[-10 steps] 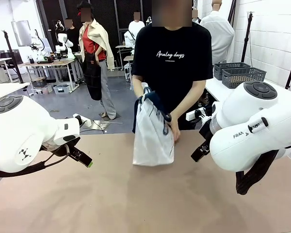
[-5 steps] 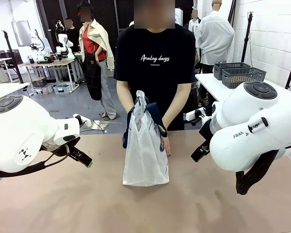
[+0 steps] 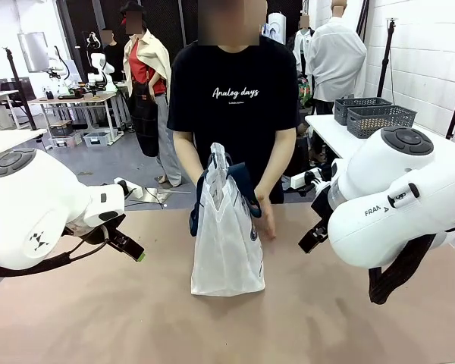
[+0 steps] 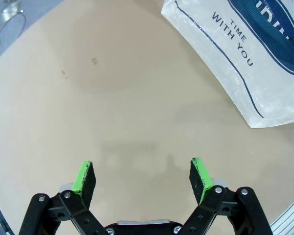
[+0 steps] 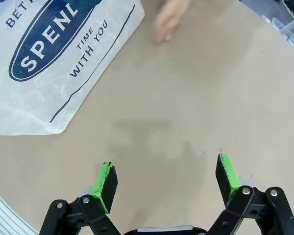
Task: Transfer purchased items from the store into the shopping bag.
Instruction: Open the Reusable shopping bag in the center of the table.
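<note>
— Where is the shopping bag (image 3: 227, 243)?
— Upright at the middle of the table (image 3: 98, 318), navy handles on top. A person's hand (image 3: 267, 224) hangs just beside it, at its 3 o'clock.
— And the claws?
— Over bare table, the left claw (image 4: 141, 169) gapes wide and holds nothing, with the bag at its 1 o'clock. The right claw (image 5: 166, 169) is equally wide and empty (bag at 11 o'clock, hand at 12).

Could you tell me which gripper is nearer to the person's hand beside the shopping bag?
The right gripper: it hangs open close beside the hand. The left gripper, also open, is on the other side of the shopping bag.
</note>
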